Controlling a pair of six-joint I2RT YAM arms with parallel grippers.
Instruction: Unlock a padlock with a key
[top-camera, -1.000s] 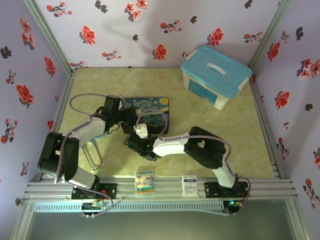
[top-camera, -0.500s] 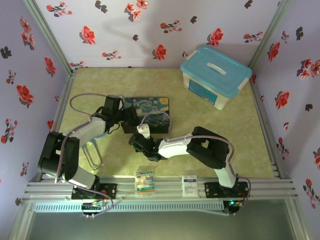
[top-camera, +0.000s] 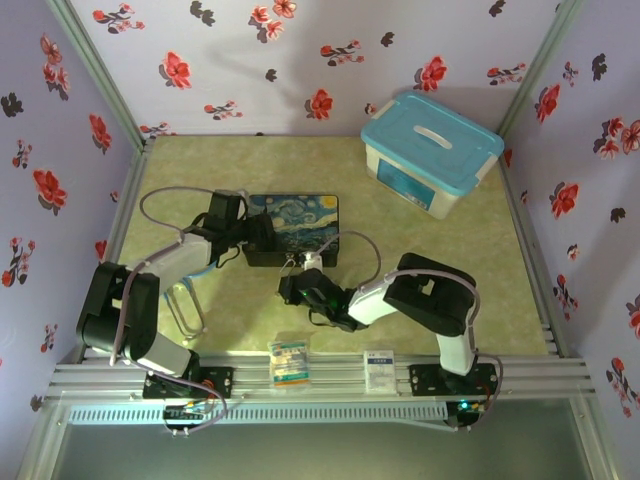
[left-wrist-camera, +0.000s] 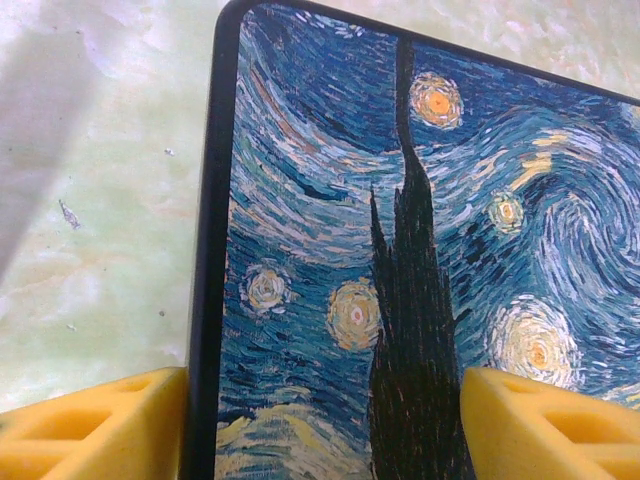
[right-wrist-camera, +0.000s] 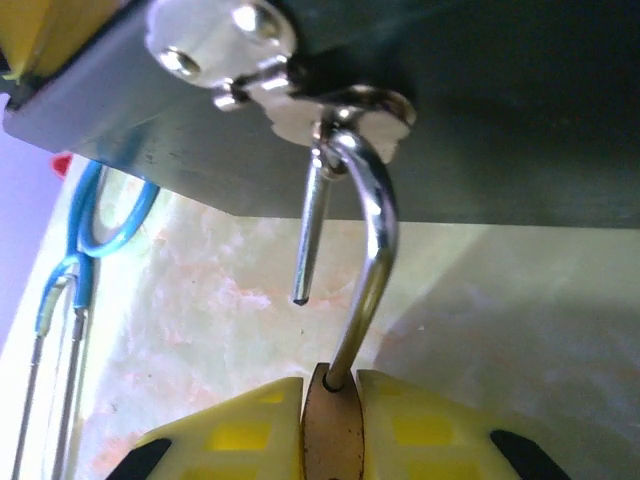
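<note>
The right gripper (right-wrist-camera: 331, 392) is clamping the brass body of the padlock (right-wrist-camera: 333, 440) between its yellow fingers at the bottom centre of the right wrist view. The shackle (right-wrist-camera: 372, 250) is rising to the upper middle and hooking through the clasp (right-wrist-camera: 345, 105) of the tin (right-wrist-camera: 520, 110), with its short leg hanging free, so the lock is looking sprung. Doing this well is probably meaning holding that clamp firm and steering the free leg out of the clasp without snagging, while the left gripper (left-wrist-camera: 322, 400), fingers apart at its view's bottom corners, is flanking the tin's edge
</note>
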